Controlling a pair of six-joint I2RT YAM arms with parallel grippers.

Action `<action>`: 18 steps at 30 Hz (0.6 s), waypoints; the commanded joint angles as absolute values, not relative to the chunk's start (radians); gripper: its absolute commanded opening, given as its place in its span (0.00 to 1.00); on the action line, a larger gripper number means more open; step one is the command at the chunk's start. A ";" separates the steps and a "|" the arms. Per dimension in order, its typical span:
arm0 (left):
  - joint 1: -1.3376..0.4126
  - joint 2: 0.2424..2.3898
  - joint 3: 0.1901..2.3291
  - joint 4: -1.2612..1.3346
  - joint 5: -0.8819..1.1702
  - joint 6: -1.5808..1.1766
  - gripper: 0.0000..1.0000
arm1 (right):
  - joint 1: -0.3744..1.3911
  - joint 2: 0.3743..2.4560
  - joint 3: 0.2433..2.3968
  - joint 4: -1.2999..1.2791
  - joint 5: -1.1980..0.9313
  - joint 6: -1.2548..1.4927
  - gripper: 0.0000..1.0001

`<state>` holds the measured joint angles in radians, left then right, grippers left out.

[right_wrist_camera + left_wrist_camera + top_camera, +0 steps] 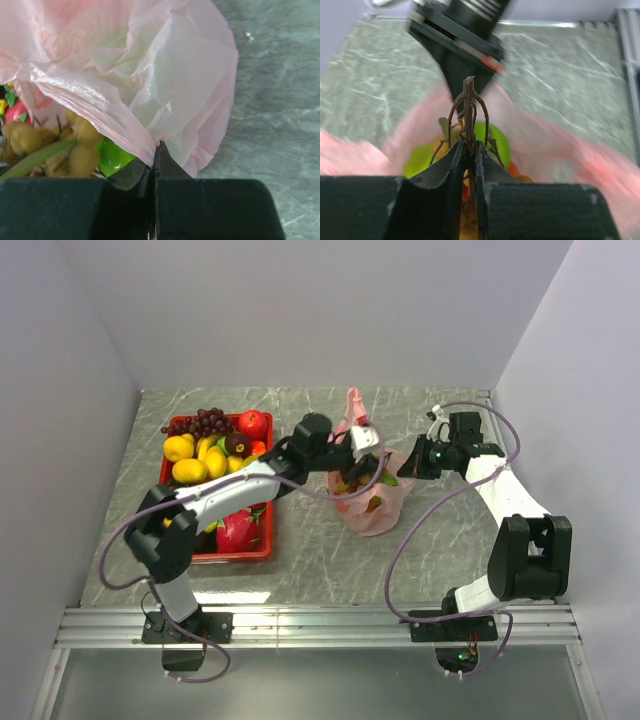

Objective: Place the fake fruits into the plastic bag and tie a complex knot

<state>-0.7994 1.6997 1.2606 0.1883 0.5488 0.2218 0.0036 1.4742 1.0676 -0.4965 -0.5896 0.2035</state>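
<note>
In the middle of the top view, on the counter [320, 575], a pink plastic bag [378, 510], translucent and crinkled. Long axis running nearly straight up that frame, leaning a little to the left at the top; round full end lower down, thin gathered tail of film pointing to the upper edge, toward the back wall. Seen through the film and the mouth: tan berries [75, 145] and a green fruit [112, 159]. Left gripper [471, 150] closed tight on a branching brown stem [469, 105], with the blurred pink bag behind it. Right gripper [155, 157] closed on a fold of the film at the bag's right side. Just left of the bag, a red tray [255, 550] holding more fake fruits: purple grapes [200, 422], a red apple [253, 423], yellow lemons [182, 450], a pink dragon fruit [238, 530]. Counter with a grey-green marbled pattern; plain pale walls on three sides.
</note>
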 commanded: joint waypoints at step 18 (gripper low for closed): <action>-0.811 1.821 1.413 -0.095 0.336 0.396 0.05 | -0.029 1.493 1.296 -0.526 -0.647 0.103 0.00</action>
